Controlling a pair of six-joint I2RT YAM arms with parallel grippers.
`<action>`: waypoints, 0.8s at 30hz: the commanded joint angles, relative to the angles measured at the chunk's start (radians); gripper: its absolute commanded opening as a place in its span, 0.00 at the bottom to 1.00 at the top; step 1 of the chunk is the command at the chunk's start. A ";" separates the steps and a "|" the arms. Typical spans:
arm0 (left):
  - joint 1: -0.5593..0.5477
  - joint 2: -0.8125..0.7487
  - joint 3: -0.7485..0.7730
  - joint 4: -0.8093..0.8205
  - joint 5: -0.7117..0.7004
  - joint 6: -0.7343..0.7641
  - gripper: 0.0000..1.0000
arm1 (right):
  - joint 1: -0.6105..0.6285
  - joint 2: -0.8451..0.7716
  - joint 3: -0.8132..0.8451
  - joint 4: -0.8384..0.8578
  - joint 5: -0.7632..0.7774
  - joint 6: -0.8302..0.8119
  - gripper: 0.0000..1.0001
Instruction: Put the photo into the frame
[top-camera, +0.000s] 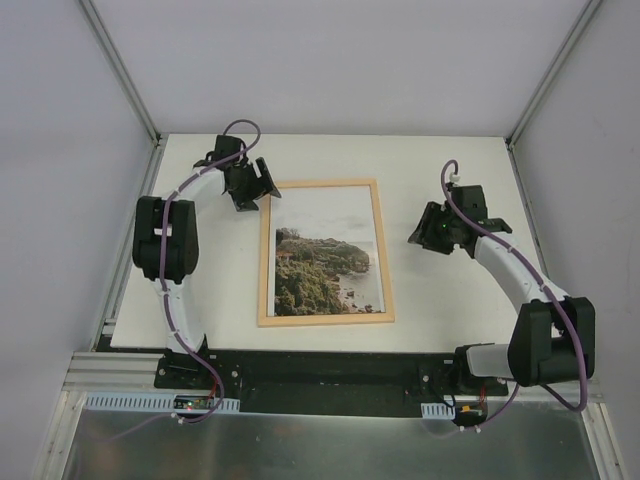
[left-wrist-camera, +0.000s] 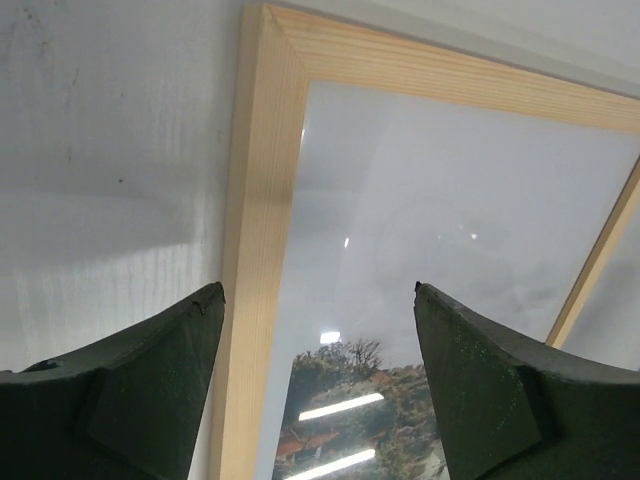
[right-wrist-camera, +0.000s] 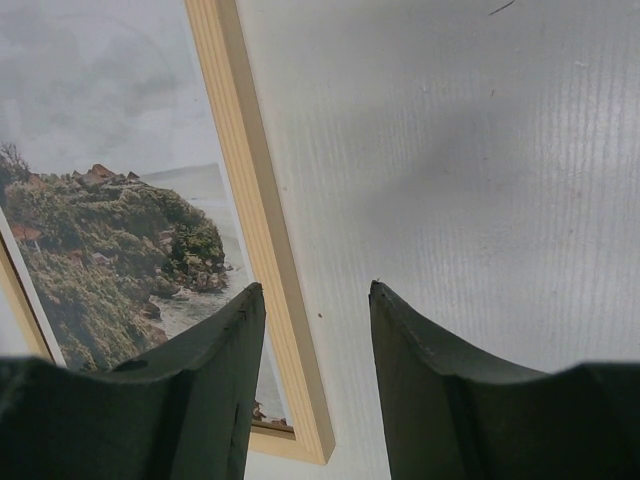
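Note:
The frame (top-camera: 385, 255) of light wood lies flat in the middle of the white table. The photo (top-camera: 325, 275) of a green-brown cliff sits inside it, picture side up, with lamp reflections on the pane over it. My left gripper (top-camera: 255, 192) hovers at the frame's far-left corner, open. In the left wrist view the gripper (left-wrist-camera: 318, 288) straddles the frame's wooden rail (left-wrist-camera: 255, 230) and the photo (left-wrist-camera: 370, 400), gripping nothing. My right gripper (top-camera: 420, 236) hangs open to the right of the frame. In the right wrist view the gripper (right-wrist-camera: 315, 288) is over the rail (right-wrist-camera: 250, 180), beside the photo (right-wrist-camera: 110, 230).
The white table (top-camera: 450, 170) is walled in by grey panels on three sides. A black mounting rail (top-camera: 330, 375) with both arm bases runs along the near edge. Bare tabletop (right-wrist-camera: 460, 150) lies right of the frame.

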 joint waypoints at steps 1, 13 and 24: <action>-0.008 -0.160 -0.010 -0.088 -0.167 0.020 0.74 | -0.005 0.039 0.008 0.011 0.024 -0.015 0.49; 0.035 -0.369 -0.332 -0.140 -0.432 -0.038 0.54 | 0.050 0.190 0.069 -0.041 0.138 -0.001 0.44; 0.021 -0.279 -0.374 -0.074 -0.341 -0.038 0.37 | 0.141 0.246 0.057 -0.024 0.189 0.036 0.31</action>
